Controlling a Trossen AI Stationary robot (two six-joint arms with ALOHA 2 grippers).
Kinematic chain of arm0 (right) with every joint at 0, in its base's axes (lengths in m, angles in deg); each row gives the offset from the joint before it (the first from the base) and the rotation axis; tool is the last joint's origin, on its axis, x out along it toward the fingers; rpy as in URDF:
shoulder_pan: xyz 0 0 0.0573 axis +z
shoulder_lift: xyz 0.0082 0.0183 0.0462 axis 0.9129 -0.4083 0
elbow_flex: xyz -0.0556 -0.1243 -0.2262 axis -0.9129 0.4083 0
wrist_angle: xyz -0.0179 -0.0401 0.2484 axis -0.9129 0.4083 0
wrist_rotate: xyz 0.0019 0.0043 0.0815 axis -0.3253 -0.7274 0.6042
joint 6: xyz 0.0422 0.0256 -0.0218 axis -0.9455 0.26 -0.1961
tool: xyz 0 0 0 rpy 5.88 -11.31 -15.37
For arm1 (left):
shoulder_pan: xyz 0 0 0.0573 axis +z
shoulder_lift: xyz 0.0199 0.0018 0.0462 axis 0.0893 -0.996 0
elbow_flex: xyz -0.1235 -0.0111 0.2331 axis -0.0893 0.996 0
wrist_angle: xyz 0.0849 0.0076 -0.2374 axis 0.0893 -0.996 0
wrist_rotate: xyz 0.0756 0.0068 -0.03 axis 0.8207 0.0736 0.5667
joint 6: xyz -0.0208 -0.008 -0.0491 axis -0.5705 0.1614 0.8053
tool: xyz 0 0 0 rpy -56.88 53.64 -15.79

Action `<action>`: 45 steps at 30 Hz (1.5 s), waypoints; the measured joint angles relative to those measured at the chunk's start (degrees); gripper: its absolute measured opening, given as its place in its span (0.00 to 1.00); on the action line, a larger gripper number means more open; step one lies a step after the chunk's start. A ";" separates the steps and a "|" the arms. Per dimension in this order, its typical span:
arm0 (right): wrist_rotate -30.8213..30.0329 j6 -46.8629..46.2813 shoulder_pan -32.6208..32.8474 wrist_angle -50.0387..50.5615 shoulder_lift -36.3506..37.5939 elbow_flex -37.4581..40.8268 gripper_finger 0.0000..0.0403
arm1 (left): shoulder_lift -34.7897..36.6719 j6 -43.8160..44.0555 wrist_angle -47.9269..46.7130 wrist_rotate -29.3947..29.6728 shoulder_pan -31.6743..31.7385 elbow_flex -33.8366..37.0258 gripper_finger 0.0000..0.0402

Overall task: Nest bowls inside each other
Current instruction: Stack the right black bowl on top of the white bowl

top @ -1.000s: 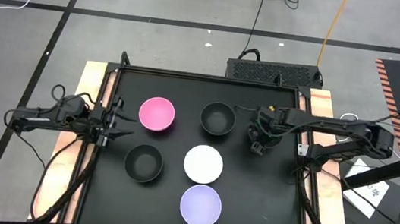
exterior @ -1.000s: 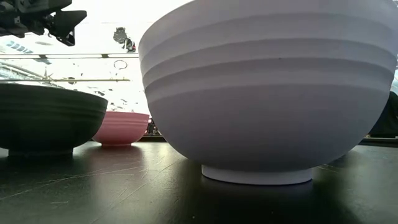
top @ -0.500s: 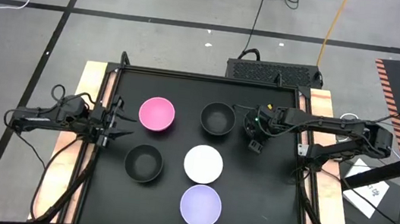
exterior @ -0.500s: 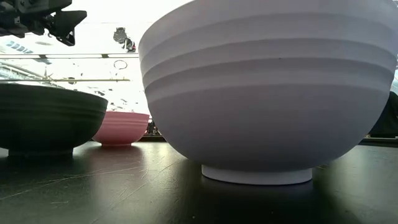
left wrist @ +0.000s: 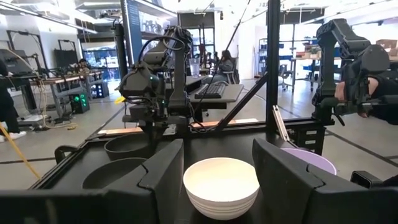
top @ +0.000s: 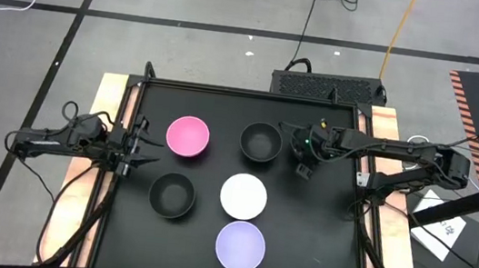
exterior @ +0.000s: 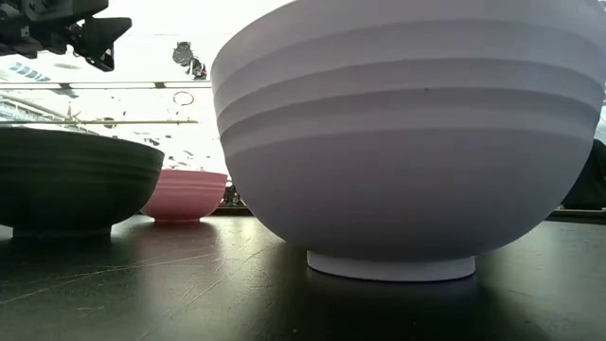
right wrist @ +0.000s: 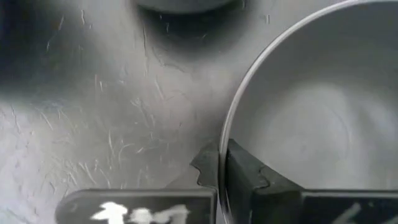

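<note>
right gripper (top: 306,163) is pinching the rim of a black bowl (right wrist: 298,118) by the table's (top: 326,245) right side | left gripper (top: 139,146) is waiting open, empty, at left edge | risk: thin rim grip may be slipping, bowl tipping when lifted

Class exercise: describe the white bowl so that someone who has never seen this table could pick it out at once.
Seen from above, find the black table top between the two arms. The white bowl sits near its middle, a black bowl toward the left arm and the lavender bowl next to it. It alone is plain white, with no tint.
</note>
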 joint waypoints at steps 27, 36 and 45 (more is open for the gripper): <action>7.38 3.81 5.17 -5.29 23.77 -0.19 0.00 | 0.00 0.42 -1.12 0.02 -0.01 0.00 0.49; 9.33 4.03 5.77 -4.98 31.69 4.55 0.00 | 0.00 1.00 -0.86 0.07 0.01 0.00 0.49; 11.82 1.05 5.92 -6.78 40.38 9.04 0.00 | 0.00 1.26 -0.92 0.04 -0.01 0.00 0.49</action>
